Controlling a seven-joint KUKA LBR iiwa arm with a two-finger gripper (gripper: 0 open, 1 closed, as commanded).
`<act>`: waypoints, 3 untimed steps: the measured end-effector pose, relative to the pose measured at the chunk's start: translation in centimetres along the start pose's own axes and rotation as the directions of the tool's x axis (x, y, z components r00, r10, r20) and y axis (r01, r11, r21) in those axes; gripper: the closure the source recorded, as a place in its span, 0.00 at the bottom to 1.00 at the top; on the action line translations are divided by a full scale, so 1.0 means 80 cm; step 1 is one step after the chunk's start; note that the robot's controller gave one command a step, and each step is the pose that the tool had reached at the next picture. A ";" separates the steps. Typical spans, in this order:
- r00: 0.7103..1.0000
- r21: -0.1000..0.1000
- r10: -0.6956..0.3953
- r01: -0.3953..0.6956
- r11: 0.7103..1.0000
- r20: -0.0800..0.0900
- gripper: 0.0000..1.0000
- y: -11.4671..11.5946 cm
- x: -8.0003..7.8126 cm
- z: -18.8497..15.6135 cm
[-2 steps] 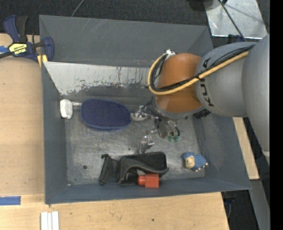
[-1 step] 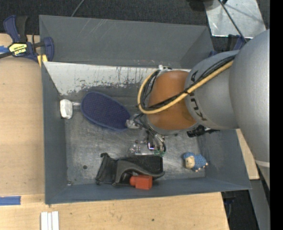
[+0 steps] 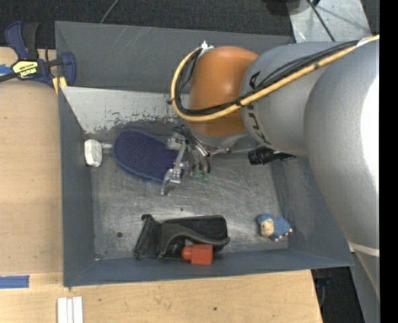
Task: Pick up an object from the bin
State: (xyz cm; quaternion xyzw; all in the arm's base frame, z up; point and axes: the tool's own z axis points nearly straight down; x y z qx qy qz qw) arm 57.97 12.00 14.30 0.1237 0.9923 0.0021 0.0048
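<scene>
So, standing at the near side of the bin (image 3: 78, 200) and calling the far wall 12 o'clock: closest to me, at 6 o'clock, lies a black chunky thing (image 3: 178, 233) with a red block (image 3: 199, 254) on its near edge. A little blue-and-tan toy (image 3: 273, 227) sits off at about 4 o'clock, well apart from everything else. Further in, around the middle, the gripper (image 3: 185, 177) hangs low, and its fingers (image 3: 171, 178) look spread with nothing between them. Just at the gripper's 9 o'clock is a dark blue oval pad (image 3: 139, 152), lying flat on the floor toward 10 o'clock of the bin. One fingertip is right at the pad's nearest end, though I can't tell if it's touching or only above it. Past the pad, at 9 o'clock by the wall, is a small white thing (image 3: 93, 153). My guess is the pad is light, soft and floppy with a grippy woven face, so nothing fragile. Being flat, though, it probably wants a pinch on that rounded edge by the gripper rather than a grab across the middle. It may droop once lifted.
</scene>
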 end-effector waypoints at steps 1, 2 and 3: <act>0.996 0.001 0.085 -0.085 0.996 0.000 0.00 0.014 -0.026 0.074; 0.996 -0.004 0.084 -0.084 0.996 0.017 1.00 0.014 -0.031 0.065; 1.000 0.002 0.027 -0.027 1.000 0.002 1.00 -0.003 -0.038 -0.071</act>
